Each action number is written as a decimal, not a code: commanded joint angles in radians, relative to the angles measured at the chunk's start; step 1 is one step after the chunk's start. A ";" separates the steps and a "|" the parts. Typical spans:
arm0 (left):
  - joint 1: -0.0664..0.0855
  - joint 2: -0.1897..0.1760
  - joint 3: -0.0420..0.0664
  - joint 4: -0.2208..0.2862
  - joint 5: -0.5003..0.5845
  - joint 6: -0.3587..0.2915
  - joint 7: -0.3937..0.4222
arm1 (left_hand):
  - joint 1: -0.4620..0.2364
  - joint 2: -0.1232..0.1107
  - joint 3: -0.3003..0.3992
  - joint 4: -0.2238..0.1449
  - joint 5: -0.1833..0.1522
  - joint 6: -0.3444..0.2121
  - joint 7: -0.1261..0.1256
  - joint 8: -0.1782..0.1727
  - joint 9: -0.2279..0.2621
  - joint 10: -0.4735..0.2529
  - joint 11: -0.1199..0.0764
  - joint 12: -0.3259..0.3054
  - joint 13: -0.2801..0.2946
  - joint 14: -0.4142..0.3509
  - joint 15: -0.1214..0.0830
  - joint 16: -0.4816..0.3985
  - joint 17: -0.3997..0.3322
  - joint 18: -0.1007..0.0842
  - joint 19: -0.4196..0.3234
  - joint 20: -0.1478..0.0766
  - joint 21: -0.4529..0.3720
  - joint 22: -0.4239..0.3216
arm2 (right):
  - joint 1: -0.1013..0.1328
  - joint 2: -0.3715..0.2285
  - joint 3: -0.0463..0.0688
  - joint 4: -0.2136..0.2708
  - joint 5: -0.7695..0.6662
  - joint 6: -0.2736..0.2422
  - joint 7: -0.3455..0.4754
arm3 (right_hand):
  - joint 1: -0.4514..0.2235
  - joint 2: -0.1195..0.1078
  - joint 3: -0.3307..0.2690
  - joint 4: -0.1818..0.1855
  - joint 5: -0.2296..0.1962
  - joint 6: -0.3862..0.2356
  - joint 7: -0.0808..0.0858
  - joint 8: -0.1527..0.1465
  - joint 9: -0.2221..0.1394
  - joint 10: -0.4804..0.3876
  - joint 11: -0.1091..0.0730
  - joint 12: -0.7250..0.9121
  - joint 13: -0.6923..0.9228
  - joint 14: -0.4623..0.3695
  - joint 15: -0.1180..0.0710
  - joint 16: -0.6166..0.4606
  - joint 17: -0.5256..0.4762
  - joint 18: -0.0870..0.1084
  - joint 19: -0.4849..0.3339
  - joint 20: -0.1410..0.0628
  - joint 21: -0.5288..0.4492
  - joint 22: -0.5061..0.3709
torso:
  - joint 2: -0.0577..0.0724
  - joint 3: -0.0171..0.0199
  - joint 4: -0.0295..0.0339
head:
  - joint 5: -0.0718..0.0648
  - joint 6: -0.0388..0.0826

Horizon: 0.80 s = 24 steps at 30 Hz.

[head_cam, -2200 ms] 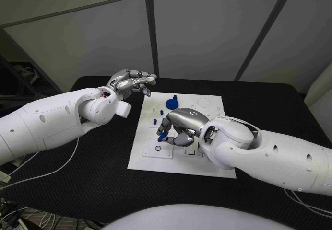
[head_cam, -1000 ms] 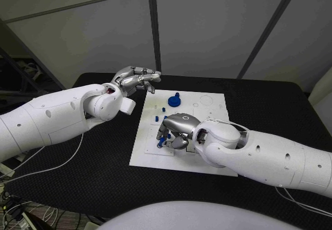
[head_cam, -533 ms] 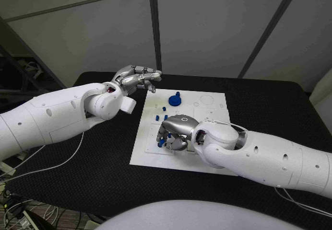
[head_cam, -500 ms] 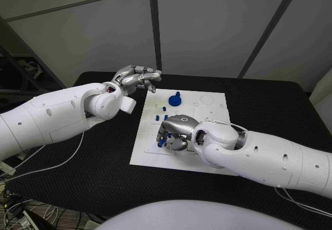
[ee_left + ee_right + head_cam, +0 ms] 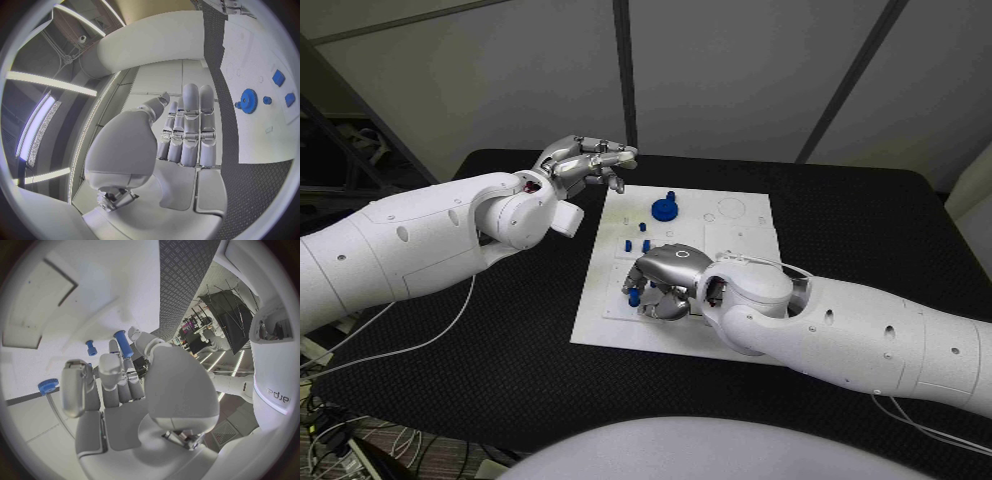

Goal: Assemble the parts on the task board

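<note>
White and flat, the task board [image 5: 733, 225] lies in the middle of the black table [image 5: 877, 220]. Over the board's left half, towards its near edge, the right hand [image 5: 664, 282] hangs palm down with its fingers curled around a blue peg [image 5: 633, 295]; the right wrist view shows that peg [image 5: 122, 343] standing upright on the board, let go between the opening fingertips. Just beside it another small blue peg [image 5: 91, 347] stands on the board on its own. Two more short blue parts [image 5: 638, 244] sit near the board's left edge, a little beyond the right hand. Towards the far edge, a blue gear [image 5: 664, 208] rests on the board, also seen from the left wrist [image 5: 248, 100] alongside small blue pieces [image 5: 279, 77]. The left hand [image 5: 584, 163] is raised beyond the board's far left corner, above the table, holding nothing; its fingers [image 5: 190, 125] lie side by side and nearly straight.
</note>
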 commanded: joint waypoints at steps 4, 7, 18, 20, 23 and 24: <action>0.002 -0.001 0.001 0.002 0.004 0.011 0.001 | -0.004 0.010 -0.005 0.000 -0.005 -0.008 0.000 -0.004 0.001 -0.007 -0.001 -0.003 0.002 0.000 0.006 -0.007 -0.001 -0.012 0.007 0.003 -0.006 -0.001 | 0.002 -0.004 -0.002 0.012 -0.010 -0.079 0.008 | 0.001 -0.010 -0.024 0.000 -0.004 -0.028 -0.011 -0.002 0.002 -0.012 0.002 0.004 0.001 -0.001 0.009 -0.005 -0.004 0.011 0.026 0.010 -0.008 0.141 | 0.000 0.0004 0.0012 | 0.000 -0.001; 0.002 -0.002 0.001 0.002 0.004 0.010 0.001 | -0.004 0.010 -0.005 0.000 -0.005 -0.008 0.000 -0.004 0.001 -0.007 -0.001 -0.003 0.002 0.000 0.006 -0.007 -0.001 -0.012 0.007 0.003 -0.006 -0.001 | 0.001 -0.014 -0.003 0.026 -0.013 -0.122 0.012 | 0.000 -0.012 -0.043 0.004 -0.004 -0.052 -0.016 -0.003 0.001 -0.013 0.002 0.005 0.003 -0.002 0.008 -0.009 -0.011 0.013 0.024 0.011 -0.014 0.137 | 0.000 0.0008 0.0004 | 0.002 0.000; 0.002 -0.005 0.001 0.001 0.004 0.010 0.001 | -0.004 0.010 -0.005 0.000 -0.005 -0.008 0.000 -0.004 0.001 -0.007 -0.001 -0.003 0.002 0.000 0.006 -0.007 -0.001 -0.012 0.007 0.003 -0.006 -0.001 | -0.001 -0.147 -0.001 0.138 0.015 -0.269 0.007 | 0.008 -0.010 -0.097 0.024 -0.004 -0.048 -0.007 0.011 0.009 0.000 -0.004 0.013 0.012 -0.004 0.005 -0.021 -0.032 0.016 0.021 0.008 -0.027 0.128 | -0.002 0.0004 -0.0025 | -0.008 0.009; 0.002 -0.006 0.001 0.001 0.004 0.010 0.000 | -0.004 0.010 -0.005 0.000 -0.005 -0.008 0.000 -0.004 0.001 -0.007 -0.001 -0.003 0.002 0.000 0.006 -0.007 -0.001 -0.012 0.007 0.003 -0.006 -0.001 | 0.000 -0.191 0.011 0.163 0.060 -0.277 -0.003 | 0.000 -0.004 -0.103 0.037 -0.004 -0.015 0.011 0.025 0.015 0.031 -0.008 0.026 0.019 -0.001 0.002 -0.014 -0.021 0.013 0.027 0.006 -0.016 0.137 | -0.003 0.0002 -0.0026 | -0.016 0.012; 0.002 -0.008 0.001 0.001 0.004 0.010 0.000 | -0.004 0.010 -0.005 0.000 -0.005 -0.008 0.000 -0.004 0.001 -0.007 -0.001 -0.003 0.002 0.000 0.006 -0.007 -0.001 -0.012 0.007 0.003 -0.006 -0.001 | 0.000 -0.260 0.029 0.195 0.174 -0.278 -0.033 | -0.029 0.007 -0.111 0.069 -0.001 0.033 0.006 0.045 0.023 0.119 -0.018 0.067 0.040 0.015 -0.004 0.025 0.037 0.000 0.050 0.002 0.034 0.173 | -0.004 -0.0001 -0.0054 | -0.031 0.017; 0.002 -0.009 0.001 0.001 0.004 0.010 0.000 | -0.004 0.010 -0.005 0.000 -0.005 -0.008 0.000 -0.004 0.001 -0.007 -0.001 -0.003 0.002 0.000 0.006 -0.007 -0.001 -0.012 0.007 0.003 -0.006 -0.001 | 0.000 -0.286 0.034 0.205 0.216 -0.278 -0.046 | -0.041 0.008 -0.116 0.080 -0.003 0.048 -0.002 0.051 0.027 0.161 -0.027 0.088 0.051 0.023 -0.010 0.044 0.064 -0.005 0.060 -0.001 0.056 0.189 | -0.004 0.0003 -0.0057 | -0.036 0.019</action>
